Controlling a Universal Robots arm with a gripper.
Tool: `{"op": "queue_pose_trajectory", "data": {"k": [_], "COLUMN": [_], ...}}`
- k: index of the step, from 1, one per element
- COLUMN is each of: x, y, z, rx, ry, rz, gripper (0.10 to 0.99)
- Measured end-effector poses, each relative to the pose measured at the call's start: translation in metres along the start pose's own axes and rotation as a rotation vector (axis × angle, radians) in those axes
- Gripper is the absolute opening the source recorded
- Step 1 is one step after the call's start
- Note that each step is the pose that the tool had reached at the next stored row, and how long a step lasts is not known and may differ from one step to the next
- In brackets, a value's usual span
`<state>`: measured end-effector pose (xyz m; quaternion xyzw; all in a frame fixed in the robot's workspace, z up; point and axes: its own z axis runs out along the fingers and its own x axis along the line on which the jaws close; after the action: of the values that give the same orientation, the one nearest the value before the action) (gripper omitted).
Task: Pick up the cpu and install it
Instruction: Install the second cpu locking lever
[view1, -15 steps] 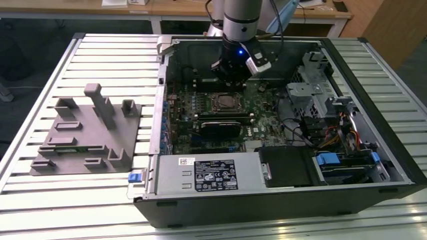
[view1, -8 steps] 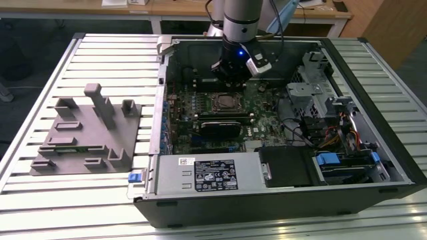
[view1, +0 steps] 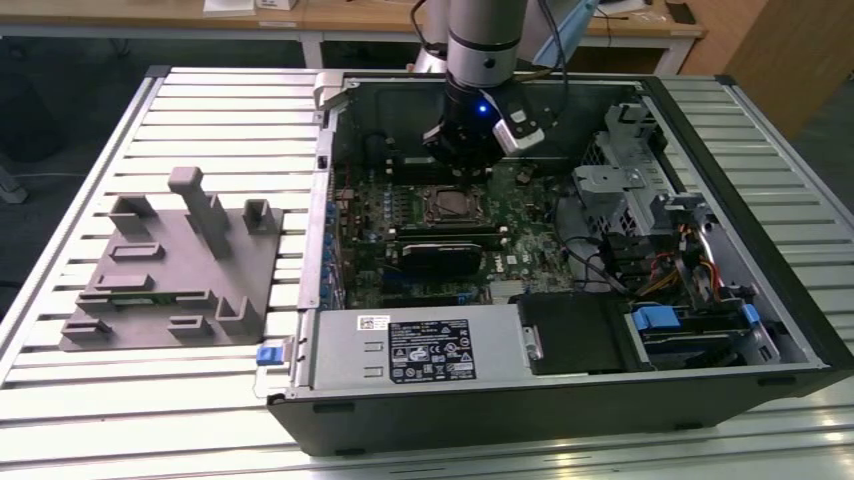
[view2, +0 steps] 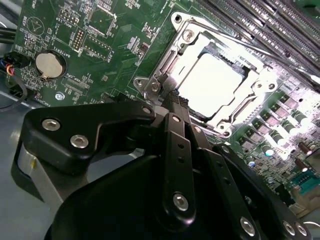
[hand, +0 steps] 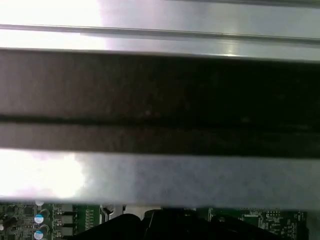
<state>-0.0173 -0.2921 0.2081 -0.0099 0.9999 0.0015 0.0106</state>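
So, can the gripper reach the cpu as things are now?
Probably yes. In the second wrist view the cpu lies face up in the socket frame, with nothing over its pale top. The gripper hangs just beside the frame, with only its own linkage between.

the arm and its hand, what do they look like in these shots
In the exterior view the arm is a silvery grey tube ending in a black wrist with a small blue light and a pale block clipped to its side. In the second wrist view the hand is matte black: flat linked bars joined by silver screws and pins.
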Motion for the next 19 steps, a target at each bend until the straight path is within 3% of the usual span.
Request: {"op": "queue_pose_trajectory", "data": {"k": [3,8,11,19], "x": [0.0,-0.0004,-0.0004,0.0001], "y": [-0.0005,-0.0007,-0.0035,-0.0267], "z": [-0.0036,-0.0245,-0.0253,-0.0248], "rx": [0.0,0.0,0.0,-0.006], "ry": [0.0,0.0,0.0,0.0005], "rz": [0.0,0.0,0.0,0.0], "gripper": [0.106,0.106,0.106,0.106]}}
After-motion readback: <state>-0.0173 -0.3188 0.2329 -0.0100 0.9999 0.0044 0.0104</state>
